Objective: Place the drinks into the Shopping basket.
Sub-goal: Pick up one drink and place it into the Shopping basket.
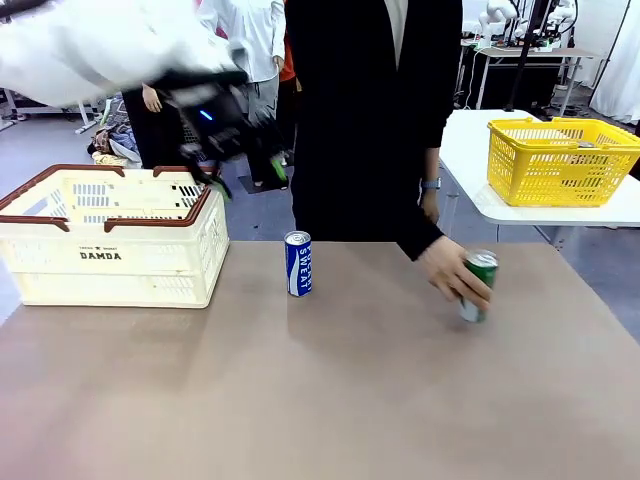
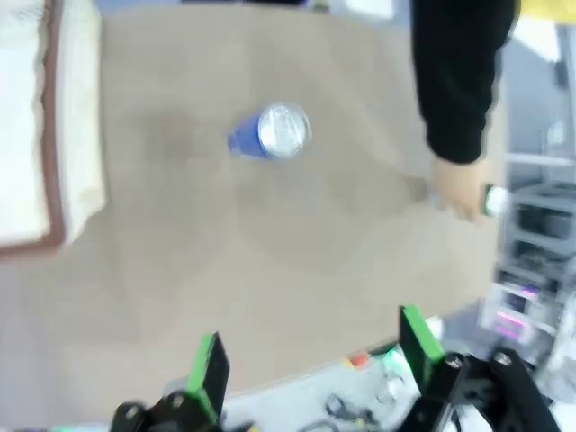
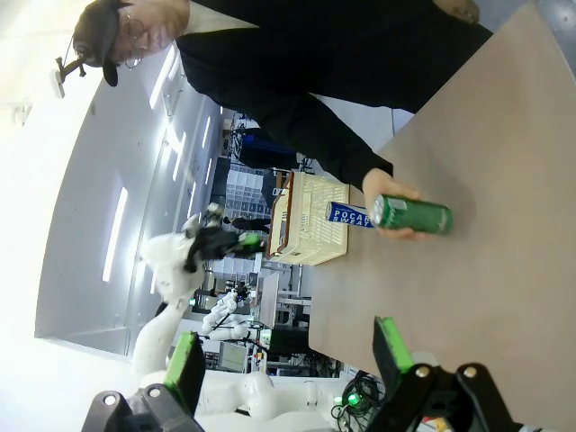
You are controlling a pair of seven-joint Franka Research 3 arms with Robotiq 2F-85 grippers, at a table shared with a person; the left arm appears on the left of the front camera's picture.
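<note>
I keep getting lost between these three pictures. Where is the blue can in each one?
Front view: the blue can stands upright on the table, just left of centre, to the right of the Shopping basket.
Left wrist view: seen from above, silver top showing, upper middle.
Right wrist view: the picture is rolled, so the can looks sideways, mid-frame, beside the green can.
Shared landmark: the Shopping basket next to it.

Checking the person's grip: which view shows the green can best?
The right wrist view: the green can shows nearly full length in the person's hand. The front view has the hand covering much of it; the left wrist view gives a blurred green sliver.
</note>
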